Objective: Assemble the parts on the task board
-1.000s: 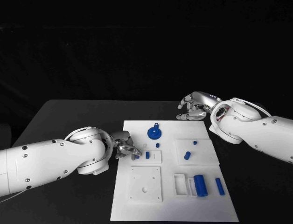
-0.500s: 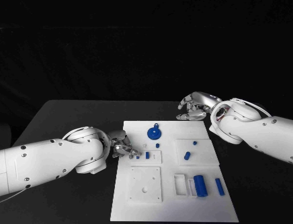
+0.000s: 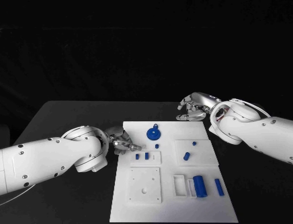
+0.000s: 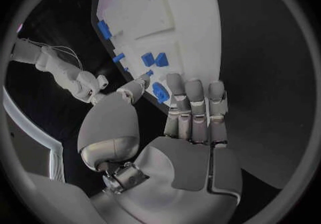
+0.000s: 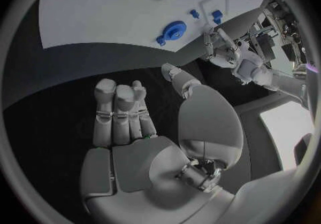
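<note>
The white task board (image 3: pixel 207 205) lies mid-table. Two small blue parts (image 3: pixel 137 157) (image 3: pixel 147 155) stand side by side in its left block, also seen from the left wrist (image 4: pixel 154 60). My left hand (image 3: pixel 123 140) hovers at the board's left edge, just off those parts, fingers apart (image 4: pixel 194 106) and holding nothing. A round blue knob (image 3: pixel 154 134) sits near the far edge, partly behind my fingers in the left wrist view (image 4: pixel 160 93). My right hand (image 3: pixel 195 107) stays past the board's far edge, empty, palm (image 5: pixel 127 144) facing the table.
Other blue parts lie on the board: a short peg (image 3: pixel 157 146), two small pieces (image 3: pixel 194 143) (image 3: pixel 186 155), a thick cylinder (image 3: pixel 199 185) and a long pin (image 3: pixel 219 186) at the near right. The black table surrounds the board.
My left hand has moved only slightly from the leftmost small part toward the board's left edge and far side, leaving the part standing. The right arm has not moved.
</note>
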